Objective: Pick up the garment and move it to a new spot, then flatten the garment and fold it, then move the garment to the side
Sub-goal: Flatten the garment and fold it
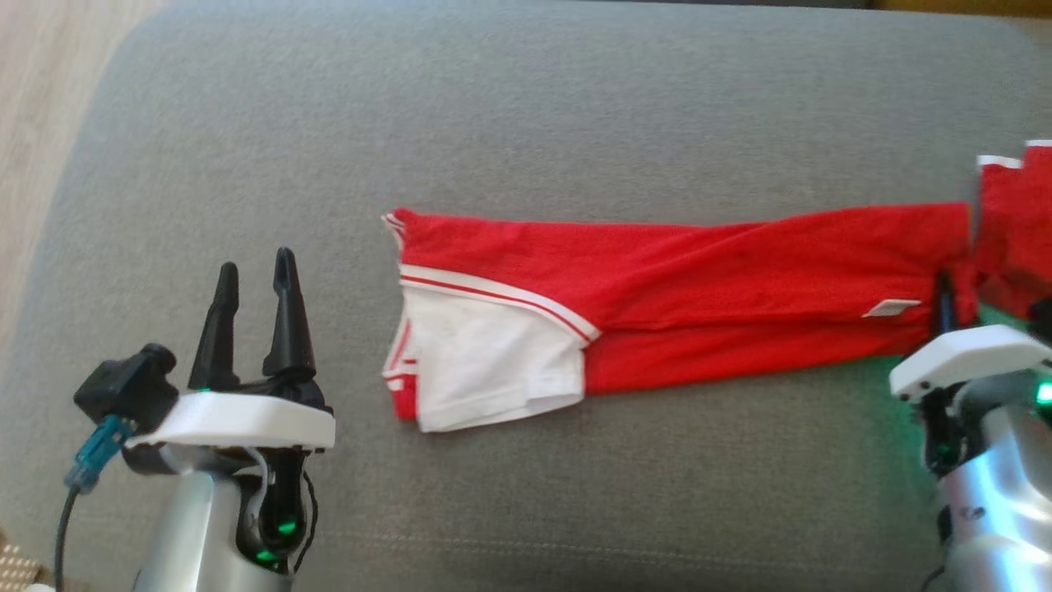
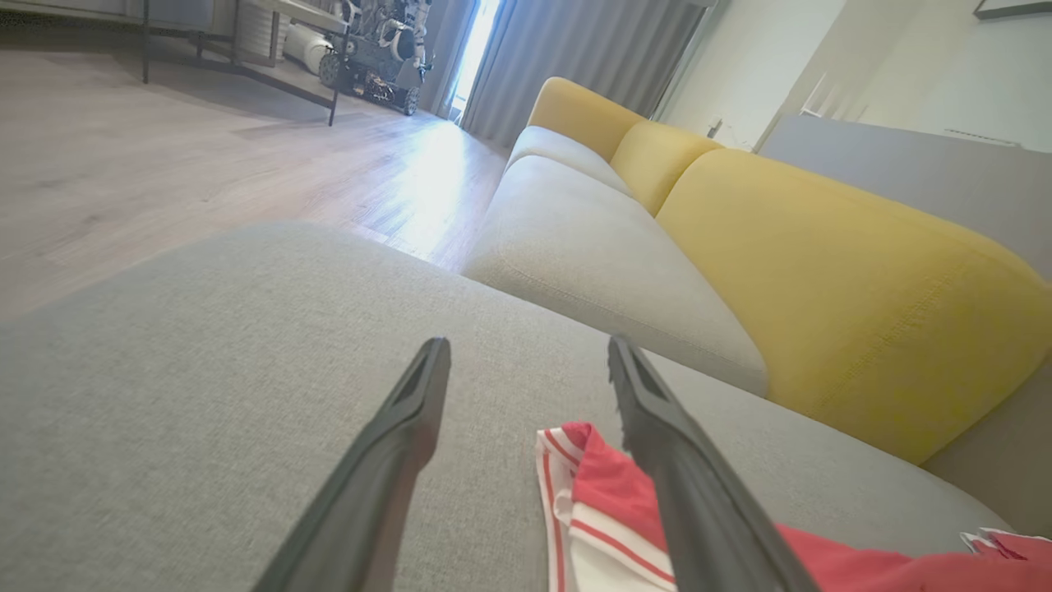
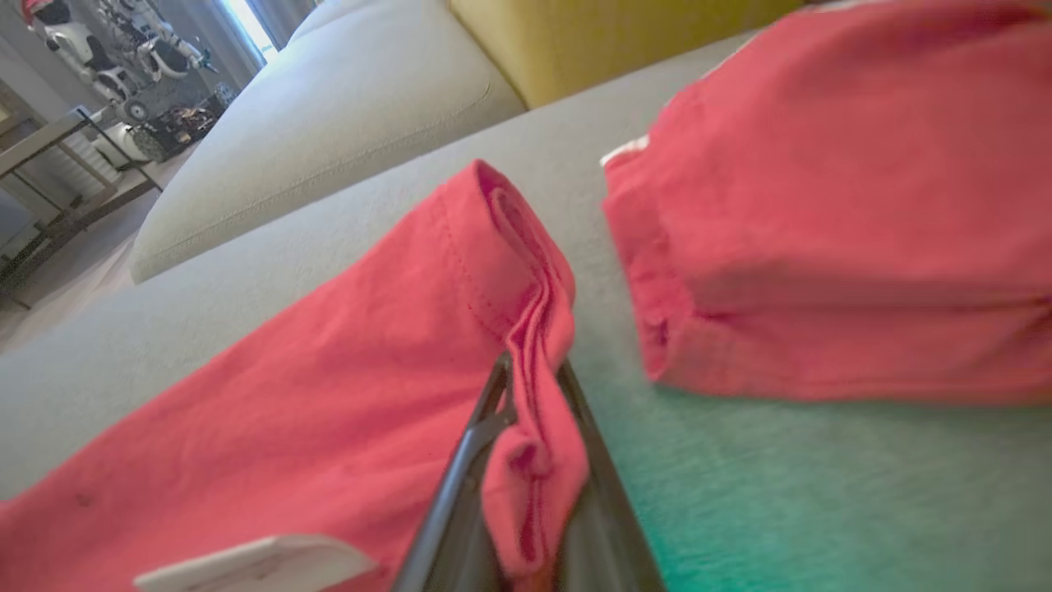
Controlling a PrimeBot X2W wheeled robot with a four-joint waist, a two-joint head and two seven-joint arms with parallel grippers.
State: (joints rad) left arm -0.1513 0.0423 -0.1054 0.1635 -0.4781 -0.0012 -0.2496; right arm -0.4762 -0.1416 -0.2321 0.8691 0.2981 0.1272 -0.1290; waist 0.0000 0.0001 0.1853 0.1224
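L gripper (image 1: pixel 256 261): dark fingers spread wide, nothing betw. them, over the grey fabric sofa cushion (image 1: pixel 575 107), near the left end of the long folded red cloth garment (image 1: pixel 699 271). Garment lies flat across cushion centre, white sleeve w/ striped trim at its left end. R gripper (image 1: pixel 945 296) at its right end, fingers pinched tight on the red hem fold. Just right, across a narrow gap: second red cloth bundle (image 1: pixel 1015 214) w/ white edge.

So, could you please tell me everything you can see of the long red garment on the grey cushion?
The long red garment looks like jersey, folded into a narrow strip across the grey cushion. A red-striped white panel sits at its left end, a white tag near its right end, where the right hand is shut on the hem.
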